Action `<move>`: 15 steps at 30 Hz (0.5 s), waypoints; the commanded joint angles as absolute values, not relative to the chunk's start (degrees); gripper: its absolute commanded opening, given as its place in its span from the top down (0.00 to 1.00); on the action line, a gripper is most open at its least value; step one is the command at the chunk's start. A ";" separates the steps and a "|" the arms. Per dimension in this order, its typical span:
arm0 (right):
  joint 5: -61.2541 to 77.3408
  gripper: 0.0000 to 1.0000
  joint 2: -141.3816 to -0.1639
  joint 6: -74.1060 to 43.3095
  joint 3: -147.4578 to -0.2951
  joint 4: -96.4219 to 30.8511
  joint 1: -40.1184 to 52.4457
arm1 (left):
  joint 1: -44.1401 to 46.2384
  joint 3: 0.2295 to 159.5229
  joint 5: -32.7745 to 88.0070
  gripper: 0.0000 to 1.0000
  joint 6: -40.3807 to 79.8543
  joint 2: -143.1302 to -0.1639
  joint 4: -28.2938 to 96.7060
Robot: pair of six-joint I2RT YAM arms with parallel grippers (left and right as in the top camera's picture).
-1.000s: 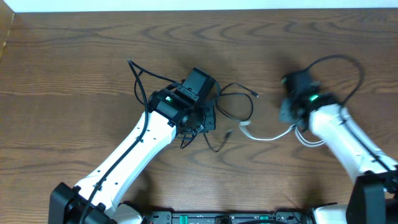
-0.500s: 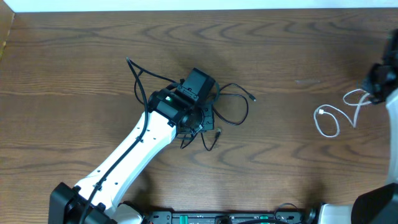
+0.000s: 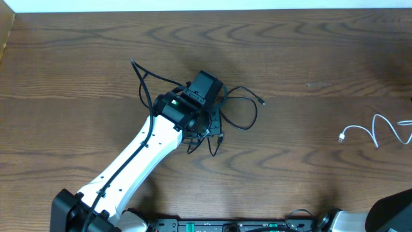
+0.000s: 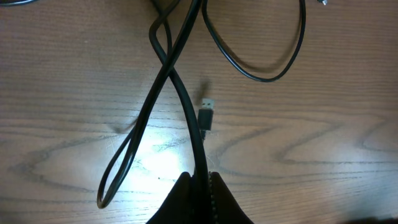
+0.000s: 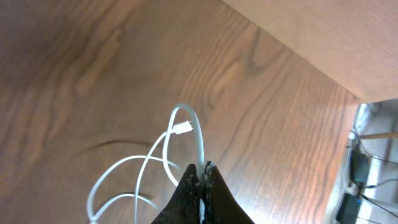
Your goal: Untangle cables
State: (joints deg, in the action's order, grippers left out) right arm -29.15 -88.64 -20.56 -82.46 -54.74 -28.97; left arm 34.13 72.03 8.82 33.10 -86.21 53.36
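Note:
In the overhead view my left gripper (image 3: 210,124) sits mid-table on the tangle of black cables (image 3: 243,109). In the left wrist view it (image 4: 200,182) is shut on one black cable (image 4: 186,106) that crosses another strand; a small plug (image 4: 206,115) lies beside it, and a black loop (image 4: 273,62) lies beyond. The white cable (image 3: 376,132) lies in loose curves at the table's right edge, apart from the black ones. My right gripper (image 5: 203,169) is shut on the white cable (image 5: 198,140); it is outside the overhead view.
The left arm's own black cable loops up and left from it. In the right wrist view the table's edge (image 5: 292,56) runs close by, with floor and wires (image 5: 373,162) beyond it.
My right gripper has pulled the white cable far to the right, free of the black cables, and has left the overhead view. The left arm has not moved.

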 commanded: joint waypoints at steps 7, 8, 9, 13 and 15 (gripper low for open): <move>-4.58 0.14 -88.36 -15.22 -83.37 -56.03 -29.04 | 34.09 72.34 8.03 0.92 32.58 -86.46 53.52; -1.74 0.13 -88.36 -14.31 -83.35 -57.34 -29.04 | 34.09 72.34 8.03 0.92 32.58 -86.46 53.52; 0.19 0.11 -88.36 -14.04 -83.35 -58.76 -29.04 | 34.09 72.34 8.03 0.92 32.58 -86.46 53.49; 0.75 0.07 -88.40 -14.06 -81.97 -63.40 -29.02 | 34.09 72.34 8.03 0.92 32.58 -86.46 53.52; 0.80 0.06 -88.40 -14.06 -79.59 -63.51 -28.99 | 34.09 72.34 8.05 0.92 32.58 -86.46 53.52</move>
